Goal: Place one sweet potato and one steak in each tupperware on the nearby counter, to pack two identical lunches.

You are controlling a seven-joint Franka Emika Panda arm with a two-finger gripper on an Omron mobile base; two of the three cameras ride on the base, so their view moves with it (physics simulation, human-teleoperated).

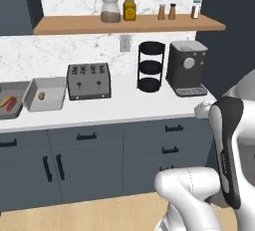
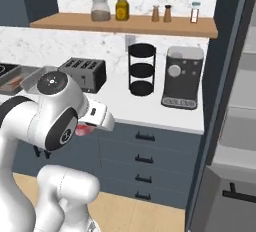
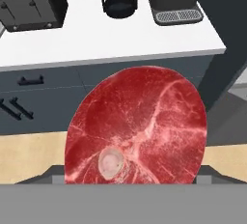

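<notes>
Right now I have a steak [image 3: 137, 129] in the claw: in the hand view the red, marbled slab with a small round bone stands right in front of the camera, covering the fingertips, so the jaws are spread wide around it. From the right base view a bit of red [image 2: 84, 129] peeks out beneath the wrist, in front of the drawers.

On the bench [image 1: 124, 106] the lighter tupperware [image 1: 46, 94] sits just left of the toaster [image 1: 88, 81], with one small brownish sweet potato [image 1: 42, 95] inside it. Touching or nearly touching its left side is the darker tupperware [image 1: 11, 99], at the picture's edge, holding something red and orange that I cannot make out.

Right of the toaster stand a black three-tier rack [image 1: 151, 66] and a coffee machine [image 1: 186, 68]. Above, the wooden shelf [image 1: 129, 24] carries two jars and three small shakers.

My arm is well apart from both tupperware, held off the bench's front edge over the wood floor [image 3: 29, 155].
</notes>
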